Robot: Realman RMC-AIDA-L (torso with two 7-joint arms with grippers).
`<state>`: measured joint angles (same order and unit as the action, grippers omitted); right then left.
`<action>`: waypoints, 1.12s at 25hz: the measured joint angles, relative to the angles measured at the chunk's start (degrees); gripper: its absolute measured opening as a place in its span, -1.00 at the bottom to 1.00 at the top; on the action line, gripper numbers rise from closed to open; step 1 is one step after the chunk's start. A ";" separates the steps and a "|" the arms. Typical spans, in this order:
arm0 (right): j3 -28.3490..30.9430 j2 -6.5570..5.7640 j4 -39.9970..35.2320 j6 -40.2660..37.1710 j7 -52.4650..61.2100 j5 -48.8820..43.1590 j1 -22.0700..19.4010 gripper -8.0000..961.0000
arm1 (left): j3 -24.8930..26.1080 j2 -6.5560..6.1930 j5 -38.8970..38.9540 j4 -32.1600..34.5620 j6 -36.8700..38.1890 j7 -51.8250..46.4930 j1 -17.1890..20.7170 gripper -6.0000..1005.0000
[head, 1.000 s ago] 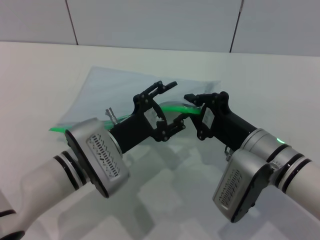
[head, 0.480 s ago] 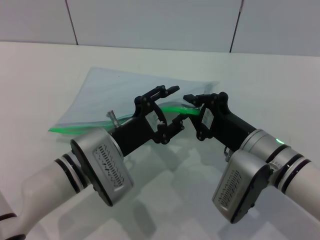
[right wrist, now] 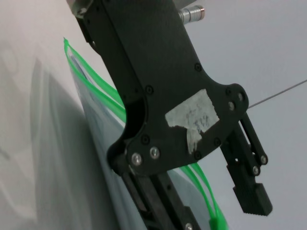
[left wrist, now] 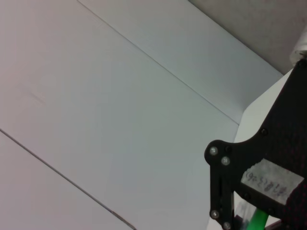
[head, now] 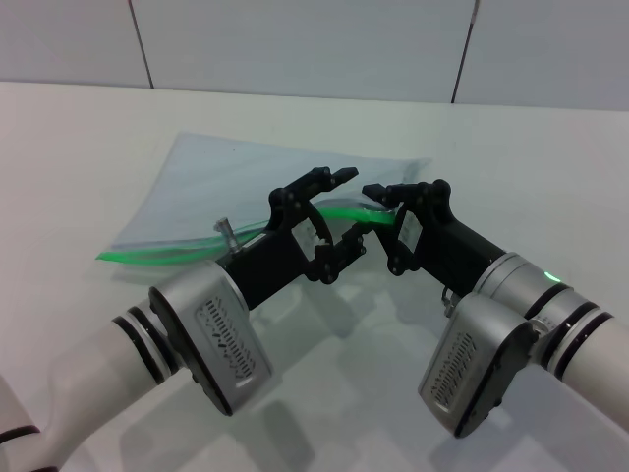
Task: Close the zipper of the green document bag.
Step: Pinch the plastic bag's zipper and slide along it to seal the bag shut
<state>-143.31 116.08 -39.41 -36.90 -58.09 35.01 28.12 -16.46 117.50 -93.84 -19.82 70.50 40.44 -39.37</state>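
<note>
The green document bag [head: 236,182] is a translucent pale blue pouch lying flat on the white table [head: 88,147]. Its zipper [head: 172,252] is a bright green strip along the near edge that arches up off the table toward the right. My right gripper [head: 385,218] is shut on the raised right end of that strip. Just left of it, my left gripper [head: 348,206] is open, one finger above the strip and one below. In the right wrist view the zipper's two tracks [right wrist: 98,86] stand apart, with the small green slider [right wrist: 218,223] beyond the left gripper's finger pad [right wrist: 252,203].
Both forearms [head: 197,334] [head: 491,344] cross the near part of the table. A tiled wall [head: 295,44] rises behind the table's far edge. The bag's far corner [head: 425,163] lies close to the right gripper.
My left gripper has slid a little right along the green strip toward the right gripper, staying open. The right gripper has held still.
</note>
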 joint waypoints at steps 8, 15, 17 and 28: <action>-0.01 0.03 0.26 -0.12 0.25 0.00 0.43 -0.89 | 0.06 0.04 -0.46 -0.19 0.11 2.71 0.05 0.24; -0.05 0.05 0.26 -0.14 0.26 -0.02 0.58 -0.89 | -0.09 0.16 -0.86 -0.96 0.24 6.15 0.11 -0.19; -0.07 0.04 0.27 -0.14 0.26 -0.02 0.62 -0.89 | -0.09 0.21 -0.87 -0.97 0.27 6.41 0.11 -0.29; -0.20 0.02 0.29 -0.13 0.11 -0.03 0.63 -0.89 | -0.09 0.21 -0.88 -0.98 0.28 7.35 0.09 -0.49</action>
<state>-143.51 116.10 -39.12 -37.03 -57.98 34.98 28.75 -16.56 117.71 -94.72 -20.80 70.78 47.79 -39.28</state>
